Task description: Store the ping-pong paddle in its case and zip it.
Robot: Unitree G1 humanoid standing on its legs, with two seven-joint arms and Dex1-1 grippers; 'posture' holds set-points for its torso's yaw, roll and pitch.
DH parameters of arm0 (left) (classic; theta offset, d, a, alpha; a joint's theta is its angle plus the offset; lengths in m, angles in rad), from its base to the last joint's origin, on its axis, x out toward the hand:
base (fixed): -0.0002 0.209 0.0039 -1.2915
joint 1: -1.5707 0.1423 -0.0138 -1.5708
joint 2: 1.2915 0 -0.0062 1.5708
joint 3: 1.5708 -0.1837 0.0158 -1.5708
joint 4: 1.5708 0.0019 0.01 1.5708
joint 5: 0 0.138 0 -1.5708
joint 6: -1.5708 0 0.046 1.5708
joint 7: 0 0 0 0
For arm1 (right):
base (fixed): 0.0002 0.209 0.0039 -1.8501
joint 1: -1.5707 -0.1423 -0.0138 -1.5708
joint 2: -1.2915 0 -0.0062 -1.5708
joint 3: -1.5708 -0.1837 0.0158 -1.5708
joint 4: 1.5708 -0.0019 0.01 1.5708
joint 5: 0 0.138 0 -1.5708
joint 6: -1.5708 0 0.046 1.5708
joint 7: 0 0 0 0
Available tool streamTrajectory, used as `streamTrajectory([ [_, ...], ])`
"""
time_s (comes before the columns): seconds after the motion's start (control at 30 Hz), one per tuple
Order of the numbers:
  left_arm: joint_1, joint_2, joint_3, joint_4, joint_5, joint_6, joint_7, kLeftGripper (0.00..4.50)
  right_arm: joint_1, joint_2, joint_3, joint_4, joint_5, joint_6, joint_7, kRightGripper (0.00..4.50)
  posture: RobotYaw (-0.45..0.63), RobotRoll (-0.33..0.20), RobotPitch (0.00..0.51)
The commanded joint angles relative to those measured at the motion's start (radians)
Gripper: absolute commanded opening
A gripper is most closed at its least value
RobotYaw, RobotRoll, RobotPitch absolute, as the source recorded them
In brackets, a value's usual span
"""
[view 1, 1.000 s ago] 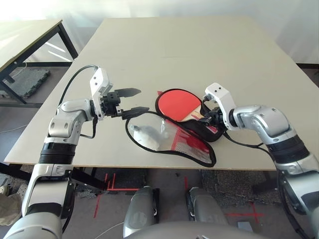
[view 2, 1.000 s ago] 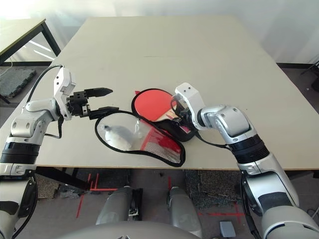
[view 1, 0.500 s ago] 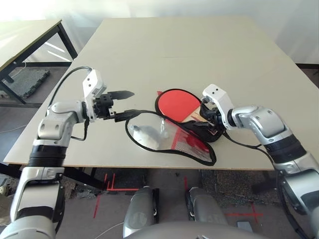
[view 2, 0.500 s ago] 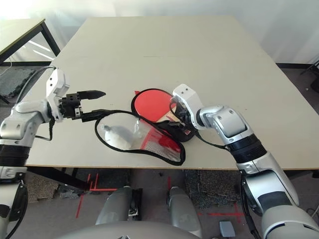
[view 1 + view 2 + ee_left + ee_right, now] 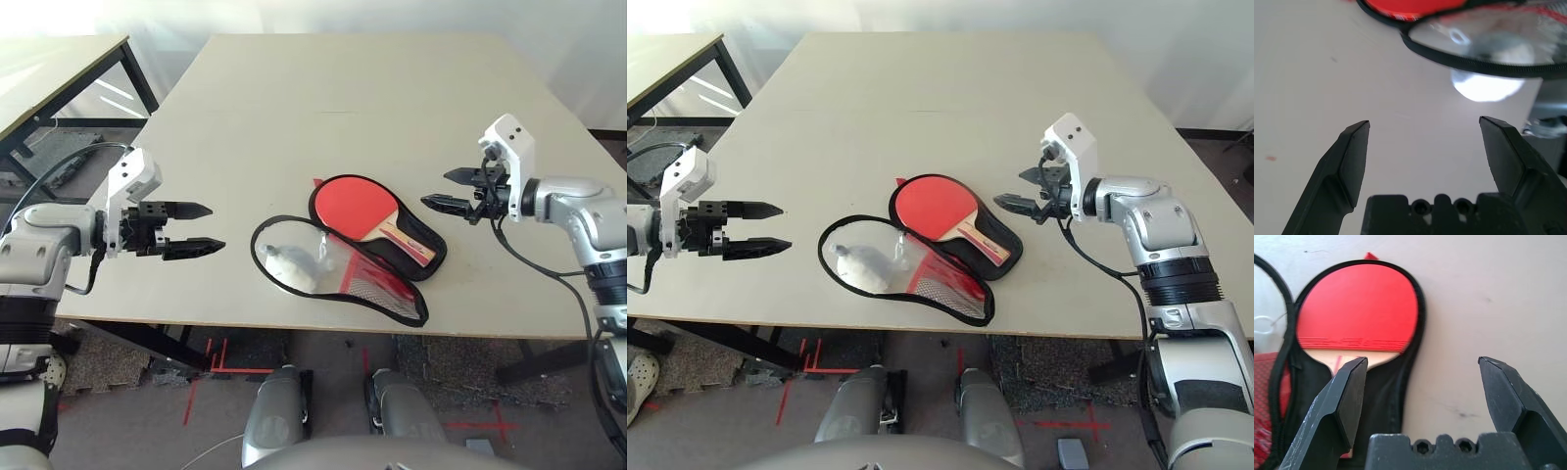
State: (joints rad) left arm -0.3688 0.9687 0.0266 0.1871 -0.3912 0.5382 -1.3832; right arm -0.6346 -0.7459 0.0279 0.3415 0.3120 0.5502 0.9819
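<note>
The ping-pong paddle lies red face up in the black half of the open case, its striped wooden handle pointing toward the table's front right. The case's other half, red with mesh, is spread flat toward the front edge. My right gripper hovers open to the right of the case, clear of the handle. The right wrist view has the paddle ahead of its open gripper. My left gripper is open well left of the case, over bare table.
A small whitish pouch rests under the spread half of the case. The case lies close to the table's front edge. A second table stands at the far left. Bare tabletop stretches behind the case.
My right gripper opened, let go of the paddle's handle and drew back to the right. My left arm pulled away leftward from the case's rim. The paddle now rests in the case.
</note>
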Motion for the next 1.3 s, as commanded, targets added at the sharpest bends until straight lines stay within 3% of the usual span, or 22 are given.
streamTrajectory([
  [0.03,0.010,-0.001,-0.038,-0.105,-0.037,0.068,-0.029,4.50,-0.006,-0.019,-0.028,0.008,-0.004,-0.029,0.021,4.48,0.11,0.000,0.058],
  [0.2,-0.041,-0.071,-0.088,-0.212,-0.100,0.156,-0.031,4.50,0.025,-0.020,-0.036,0.004,-0.006,-0.036,0.019,4.48,0.11,0.000,0.058],
  [0.53,-0.230,-0.260,-0.117,-0.162,-0.138,0.188,0.023,4.50,0.081,-0.018,-0.048,-0.032,-0.012,-0.026,0.002,4.48,0.08,0.000,0.056],
  [0.87,-0.415,-0.529,-0.220,0.111,-0.009,-0.044,0.068,4.50,0.177,-0.047,-0.101,-0.119,0.007,0.014,-0.015,4.48,0.00,0.000,0.058],
  [1.07,-0.535,-0.693,-0.199,0.411,0.127,-0.317,0.257,4.50,0.234,-0.055,-0.139,-0.169,0.015,0.041,-0.040,4.48,-0.02,0.000,0.060],
  [1.17,-0.571,-0.727,-0.185,0.499,0.155,-0.390,0.291,4.50,0.245,-0.057,-0.160,-0.182,0.042,0.080,-0.032,4.48,-0.03,0.000,0.061],
  [1.3,-0.558,-0.711,-0.189,0.490,0.153,-0.386,0.246,4.50,0.241,-0.039,-0.184,-0.172,0.102,0.162,-0.026,4.48,-0.02,0.000,0.061],
])
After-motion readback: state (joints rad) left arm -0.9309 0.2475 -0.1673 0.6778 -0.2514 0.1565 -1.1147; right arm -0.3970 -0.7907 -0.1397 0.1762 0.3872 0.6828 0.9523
